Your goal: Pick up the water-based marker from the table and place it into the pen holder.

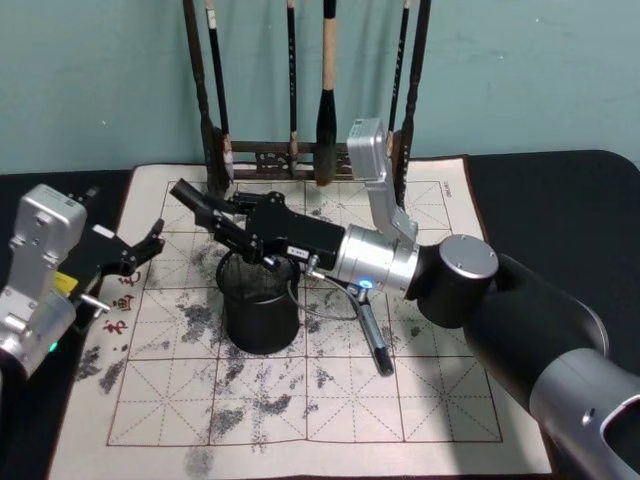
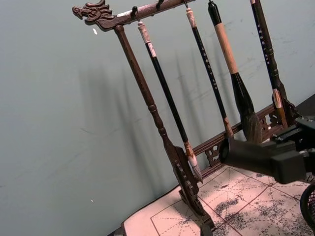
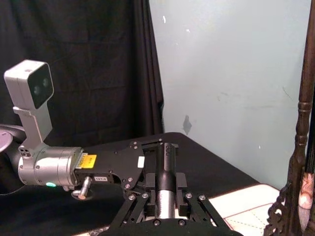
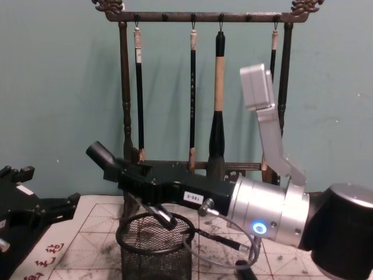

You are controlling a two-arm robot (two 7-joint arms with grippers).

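Observation:
The pen holder [image 1: 260, 310] is a black mesh cup standing on the ink-stained mat; it also appears in the chest view [image 4: 154, 251] and at the edge of the left wrist view [image 2: 310, 201]. My right gripper [image 1: 228, 230] hovers just over its far rim, shut on the water-based marker [image 1: 195, 203]. The marker is dark and tilted, its free end pointing up and to the left [image 4: 99, 154]. In the right wrist view the marker [image 3: 166, 172] lies clamped between the fingers. My left gripper [image 1: 140, 250] rests open at the mat's left edge, holding nothing.
A tall dark wooden brush rack [image 1: 300, 155] with several hanging brushes stands at the back of the mat, close behind the right gripper. A dark pen-like object [image 1: 375, 340] lies on the mat to the right of the holder. A loose cable [image 1: 335, 300] hangs under the right wrist.

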